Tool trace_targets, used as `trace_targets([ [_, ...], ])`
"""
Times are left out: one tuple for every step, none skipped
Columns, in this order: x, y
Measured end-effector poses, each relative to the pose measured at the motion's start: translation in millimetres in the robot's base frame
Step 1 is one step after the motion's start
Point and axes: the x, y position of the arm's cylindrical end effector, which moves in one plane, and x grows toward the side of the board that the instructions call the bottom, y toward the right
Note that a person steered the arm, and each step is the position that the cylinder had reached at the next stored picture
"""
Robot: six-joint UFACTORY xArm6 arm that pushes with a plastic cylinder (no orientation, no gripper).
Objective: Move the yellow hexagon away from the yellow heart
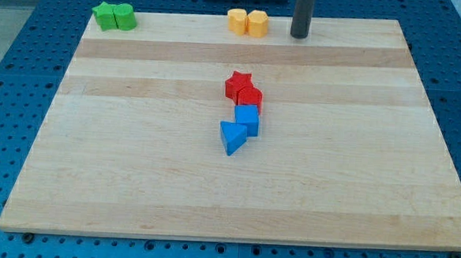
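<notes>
Standing at the top of the frame, right of centre, our tip (300, 35) rests on the wooden desk (133, 179), just to the right of the two yellow blocks and apart from them. These blocks sit side by side, touching, at the top edge: which one is the yellow hexagon (257, 24) and which the yellow heart (236, 21) we cannot tell with certainty; we judge the right one to be the hexagon. We think the tip is near the pair to prepare the separating push. There is no gripper on this arm, only the dark rod, so nothing opens, closes or holds; the tip touches no block now. Nothing has been separated yet.
</notes>
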Motion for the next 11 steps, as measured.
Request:
trace_targets([
  [-30,-31],
  [-24,-100],
  [15,-150],
  [35,-156],
  [9,-137],
  [-9,-105],
  [23,-89],
  [63,-89],
  [46,-94],
  [22,-77],
  [33,-43],
])
